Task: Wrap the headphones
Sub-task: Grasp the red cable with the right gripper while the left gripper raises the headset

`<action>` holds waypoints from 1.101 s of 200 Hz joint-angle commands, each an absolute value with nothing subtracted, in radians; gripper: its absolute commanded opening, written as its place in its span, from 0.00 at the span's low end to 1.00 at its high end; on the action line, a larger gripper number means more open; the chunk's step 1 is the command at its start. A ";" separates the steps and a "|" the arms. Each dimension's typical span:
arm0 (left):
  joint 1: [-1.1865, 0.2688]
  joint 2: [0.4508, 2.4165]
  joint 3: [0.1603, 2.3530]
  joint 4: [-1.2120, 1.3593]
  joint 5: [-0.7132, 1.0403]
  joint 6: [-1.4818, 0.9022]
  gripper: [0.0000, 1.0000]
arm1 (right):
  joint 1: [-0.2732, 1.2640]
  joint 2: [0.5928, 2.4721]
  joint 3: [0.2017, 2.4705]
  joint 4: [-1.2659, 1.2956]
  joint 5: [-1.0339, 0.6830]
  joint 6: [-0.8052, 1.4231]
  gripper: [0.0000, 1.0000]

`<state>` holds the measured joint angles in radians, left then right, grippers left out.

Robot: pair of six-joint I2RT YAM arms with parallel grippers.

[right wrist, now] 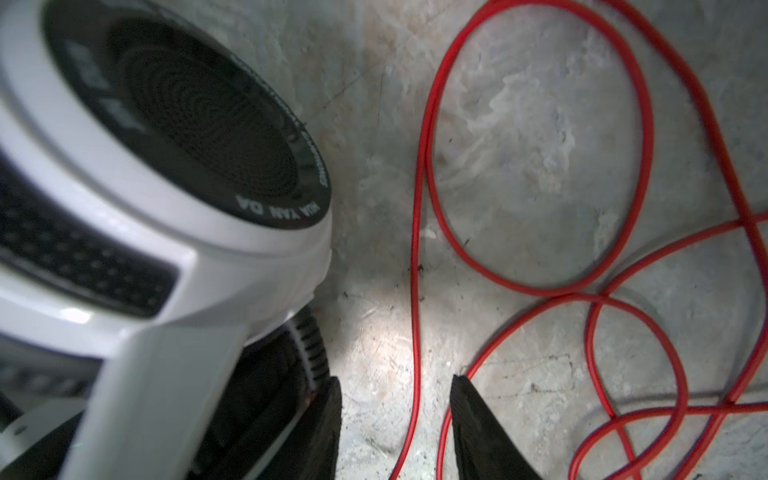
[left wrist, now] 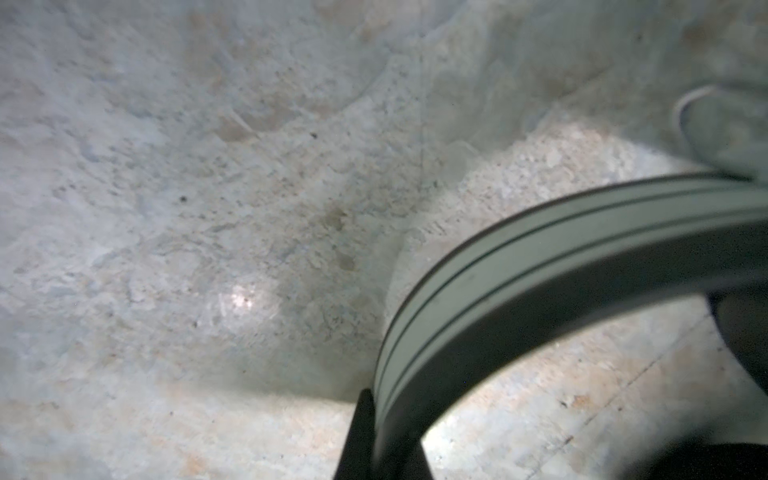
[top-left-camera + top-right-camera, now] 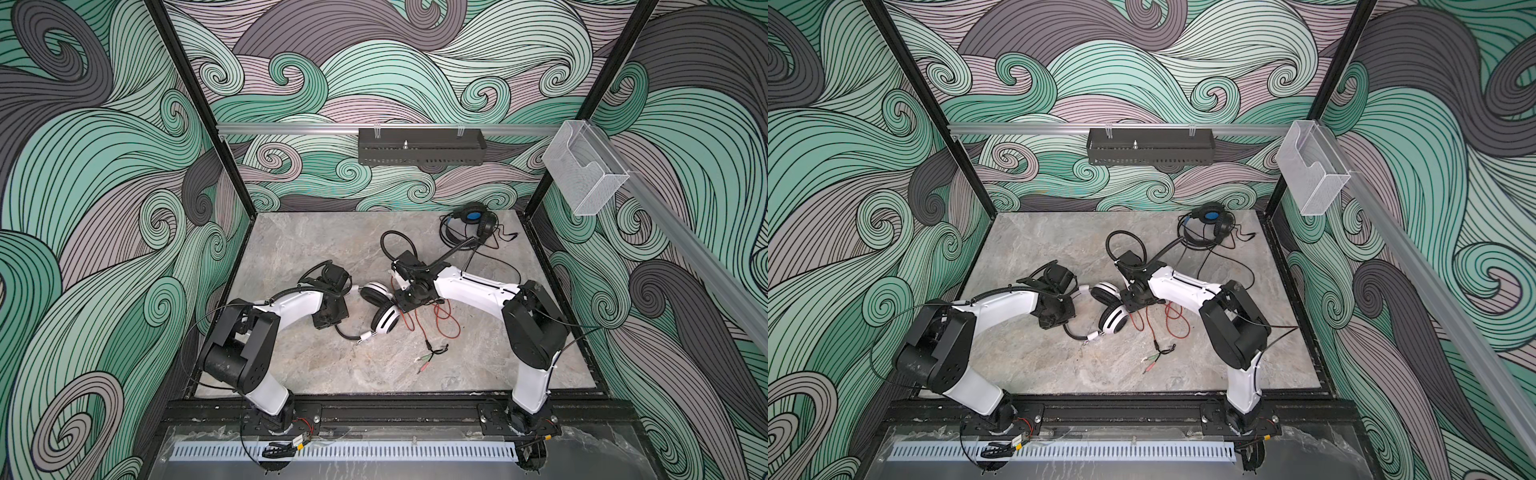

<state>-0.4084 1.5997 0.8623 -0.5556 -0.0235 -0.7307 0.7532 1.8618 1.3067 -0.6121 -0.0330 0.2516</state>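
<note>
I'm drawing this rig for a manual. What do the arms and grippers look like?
The left arm and right arm have glossy white shells between bulky black joint housings. Thin black cables loop outside each; a corrugated black hose arches over the right wrist. The left gripper and right gripper have black, tapering fingers. No lettering shows.

Both top views come in bright and even, lit seemingly from overhead. The worktop (image 3: 332, 365) reads pale with only faint, soft shadows, there's wide-lens stretch toward the corners, and fine detail is a touch soft. Over to the left wrist view: dim and murky, one small glare spot on the stone, a brighter patch beyond. The white headphones (image 2: 540, 266) sit so close that their band smears, and a dark, blurred part of them fills one corner. Right wrist view: the ear cup is blurred, the red cord (image 1: 414, 291) is crisp mid-frame but smears at the edges, and a bright pool lights the stone.
</note>
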 commanded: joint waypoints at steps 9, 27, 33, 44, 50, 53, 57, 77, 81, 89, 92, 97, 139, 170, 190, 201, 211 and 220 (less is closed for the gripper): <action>-0.445 1.638 0.915 -0.455 0.116 -0.781 0.00 | 0.804 1.855 1.314 -0.509 -0.192 0.289 0.46; -0.451 1.627 0.923 -0.441 0.122 -0.780 0.00 | 0.817 1.879 1.351 -0.507 -0.199 0.296 0.46; -0.452 1.625 0.927 -0.444 0.118 -0.773 0.00 | 0.819 1.888 1.363 -0.510 -0.199 0.296 0.46; -0.458 1.614 0.933 -0.460 0.103 -0.761 0.00 | 0.819 1.900 1.382 -0.514 -0.194 0.298 0.46; -0.460 1.605 0.931 -0.459 0.097 -0.753 0.00 | 0.818 1.906 1.391 -0.513 -0.188 0.299 0.46; -0.460 1.601 0.928 -0.458 0.095 -0.751 0.00 | 0.818 1.909 1.395 -0.514 -0.186 0.299 0.46; -0.462 1.596 0.924 -0.456 0.093 -0.747 0.00 | 0.816 1.912 1.400 -0.515 -0.183 0.300 0.46; -0.468 1.571 0.896 -0.415 0.092 -0.714 0.00 | 0.815 1.930 1.425 -0.514 -0.187 0.304 0.46; -0.473 1.567 0.892 -0.405 0.091 -0.701 0.00 | 0.815 1.932 1.428 -0.514 -0.188 0.304 0.46; -0.483 1.560 0.891 -0.402 0.075 -0.674 0.00 | 0.815 1.932 1.436 -0.515 -0.189 0.302 0.46; -0.486 1.560 0.890 -0.403 0.069 -0.667 0.00 | 0.815 1.933 1.436 -0.516 -0.187 0.300 0.46; -0.488 1.556 0.888 -0.400 0.065 -0.651 0.00 | 0.815 1.930 1.436 -0.516 -0.183 0.298 0.47; -0.477 1.540 0.888 -0.468 0.002 -0.597 0.00 | 0.796 1.879 1.365 -0.518 -0.146 0.267 0.49; -0.412 1.513 0.881 -0.518 0.003 -0.644 0.00 | 0.757 1.792 1.282 -0.518 -0.152 0.212 0.55; -0.394 1.462 0.900 -0.544 -0.009 -0.615 0.00 | 0.717 1.687 1.212 -0.500 -0.205 0.155 0.63; -0.386 1.440 0.922 -0.568 -0.010 -0.585 0.00 | 0.704 1.614 1.154 -0.470 -0.254 0.118 0.68; -0.383 1.429 0.945 -0.592 -0.012 -0.556 0.00 | 0.704 1.537 1.107 -0.453 -0.263 0.088 0.71; -0.379 1.392 0.965 -0.609 -0.002 -0.530 0.00 | 0.703 1.479 1.072 -0.450 -0.279 0.067 0.74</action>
